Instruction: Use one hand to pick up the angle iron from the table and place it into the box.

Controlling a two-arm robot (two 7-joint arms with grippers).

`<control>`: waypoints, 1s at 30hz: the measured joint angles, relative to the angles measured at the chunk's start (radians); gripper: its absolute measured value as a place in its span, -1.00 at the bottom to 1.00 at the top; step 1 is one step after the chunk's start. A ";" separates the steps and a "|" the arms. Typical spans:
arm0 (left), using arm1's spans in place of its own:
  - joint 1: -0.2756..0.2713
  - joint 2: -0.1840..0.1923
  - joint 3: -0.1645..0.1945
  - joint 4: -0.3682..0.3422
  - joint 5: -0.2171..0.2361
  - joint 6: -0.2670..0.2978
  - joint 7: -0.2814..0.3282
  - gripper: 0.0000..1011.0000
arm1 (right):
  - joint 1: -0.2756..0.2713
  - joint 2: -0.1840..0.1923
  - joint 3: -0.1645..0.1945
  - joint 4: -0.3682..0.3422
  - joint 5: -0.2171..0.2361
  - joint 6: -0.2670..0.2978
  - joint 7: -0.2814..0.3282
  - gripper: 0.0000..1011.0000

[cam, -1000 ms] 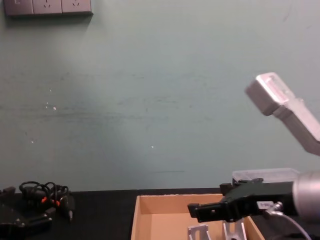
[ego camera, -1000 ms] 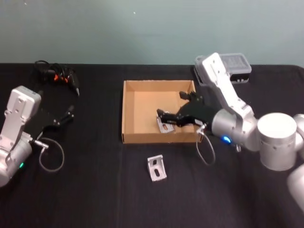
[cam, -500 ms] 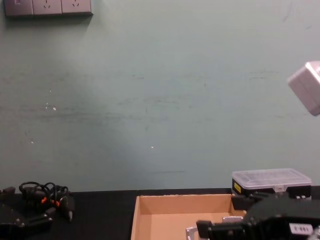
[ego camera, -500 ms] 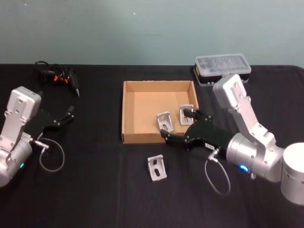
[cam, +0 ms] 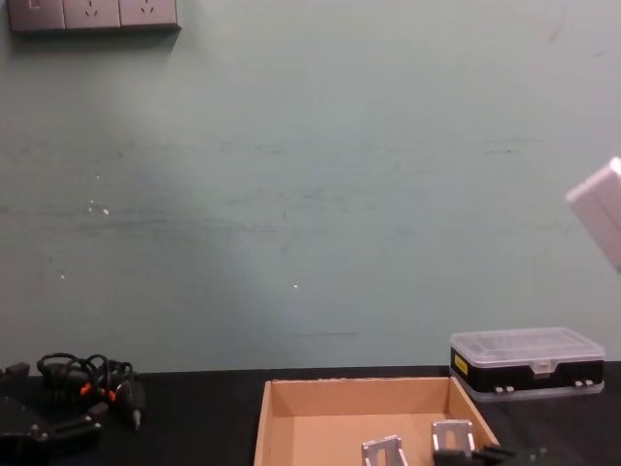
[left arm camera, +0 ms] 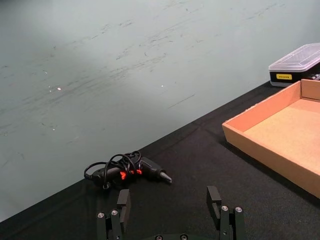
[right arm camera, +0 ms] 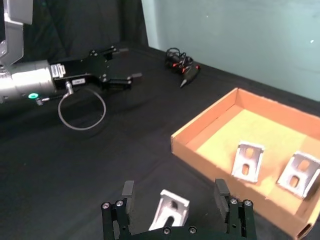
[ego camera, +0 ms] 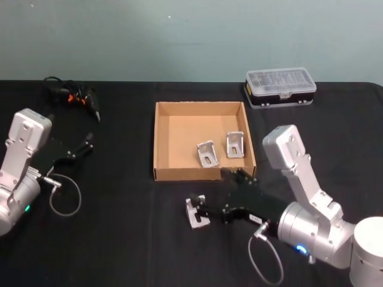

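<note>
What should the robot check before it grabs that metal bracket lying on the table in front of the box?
1. Right gripper open: ok, jaws spread wide.
2. Angle iron on the table lined up: ok, it sits between the jaws in the right wrist view.
3. Grip closed on it: not ok, not yet.
4. Room in the box: ok, two angle irons lie toward its right side, the left floor is bare.
5. Left gripper out of the way: ok, open, at the table's left.

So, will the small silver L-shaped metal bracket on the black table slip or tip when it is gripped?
Likely stiff: the small silver L-shaped metal bracket looks like thick metal. Its smooth faces may slip in the open right gripper. It seems to stand on one flange, so it could tip if nudged.
</note>
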 joint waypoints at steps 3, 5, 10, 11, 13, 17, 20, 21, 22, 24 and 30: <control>0.000 0.000 0.000 0.000 0.000 0.000 0.000 0.98 | -0.009 0.000 -0.006 -0.008 0.003 0.019 -0.007 0.98; 0.000 0.000 0.000 0.000 0.000 0.000 0.000 0.98 | -0.011 0.000 -0.009 -0.010 0.004 0.032 -0.009 0.98; 0.000 0.000 0.000 0.000 0.000 0.000 0.000 0.98 | -0.012 -0.005 -0.015 -0.011 0.016 0.072 -0.016 0.98; 0.000 0.000 0.000 0.000 0.000 0.000 0.000 0.98 | -0.012 -0.006 -0.016 -0.010 0.019 0.078 -0.017 0.98; 0.000 0.000 0.000 0.000 0.000 0.000 0.000 0.98 | -0.007 -0.011 -0.017 -0.004 0.024 0.095 -0.021 0.98; 0.000 0.000 0.000 0.000 0.000 0.000 0.000 0.98 | 0.002 -0.021 -0.019 0.009 0.037 0.128 -0.027 0.98; 0.000 0.000 0.000 0.000 0.000 0.000 0.000 0.98 | 0.010 -0.030 -0.021 0.020 0.046 0.153 -0.035 0.98; 0.000 0.000 0.000 0.000 0.000 0.000 0.000 0.98 | 0.012 -0.032 -0.021 0.022 0.047 0.157 -0.037 0.98; 0.000 0.000 0.000 0.000 0.000 0.000 0.000 0.98 | 0.014 -0.034 -0.022 0.025 0.047 0.161 -0.039 0.98; 0.000 0.000 0.000 0.000 0.000 0.000 0.000 0.98 | 0.023 -0.041 -0.026 0.035 0.047 0.169 -0.048 0.98; 0.000 0.000 0.000 0.000 0.000 0.000 0.000 0.98 | 0.036 -0.052 -0.030 0.054 0.046 0.174 -0.056 0.98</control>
